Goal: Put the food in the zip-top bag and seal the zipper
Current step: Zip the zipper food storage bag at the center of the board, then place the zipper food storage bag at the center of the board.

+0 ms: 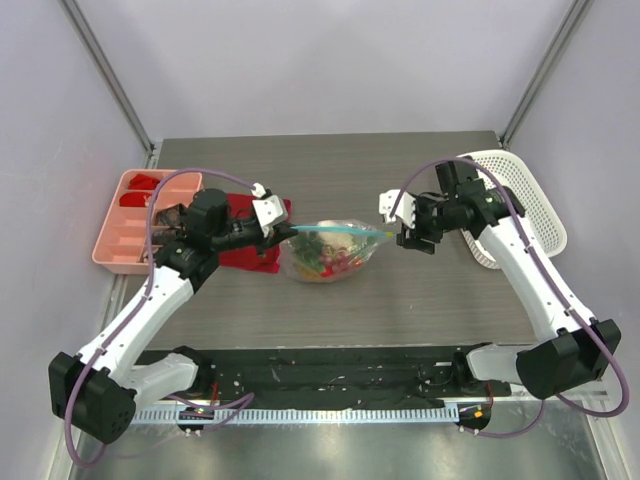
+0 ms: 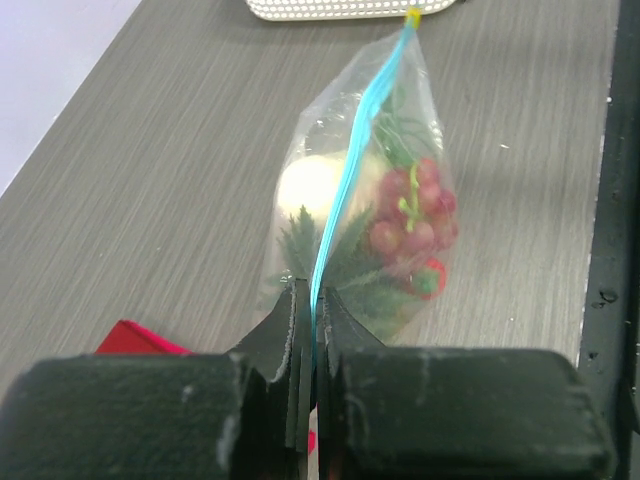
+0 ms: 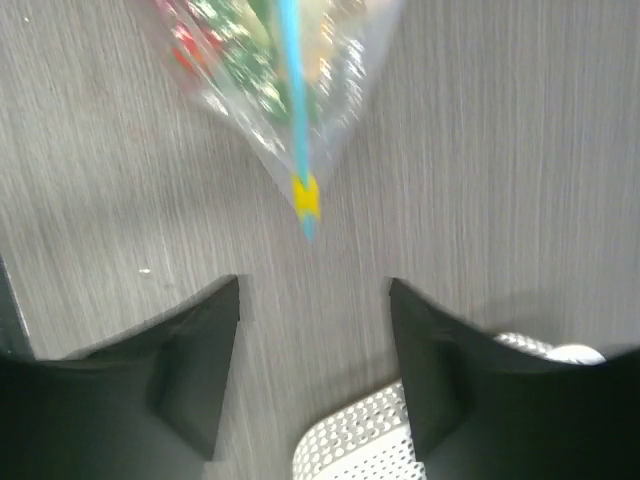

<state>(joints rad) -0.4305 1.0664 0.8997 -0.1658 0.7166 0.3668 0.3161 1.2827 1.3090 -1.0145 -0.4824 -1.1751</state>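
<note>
At the bottom of the left wrist view, the left hand [image 2: 312, 300] is pinching the near end of the zipper [image 2: 355, 150], with its 2 fingers closed flat on the teal strip. Just above the fingers the zip-top bag [image 2: 330, 130] is standing on its edge, mouth upward. The food [image 2: 410, 210] is lying inside it: red grapes, green leaves and a cream piece are showing through the plastic. I cannot tell whether the bag's belly is resting on the counter [image 2: 170, 170] or hanging just over it.

The strip is running as 1 thin line toward the top of that frame and ending at a small yellow slider [image 3: 304, 195]. In the right wrist view the right hand [image 3: 313, 290] is waiting just below this slider, with its fingers spread wide and gripping nothing.

I judge that the filling is done and the sealing is in hand, perhaps almost finished. The next move is probably asking the right hand to check the slider end and press it shut while the left one is letting go of the strip.

At the far right a white basket [image 1: 520, 190] is standing.
</note>
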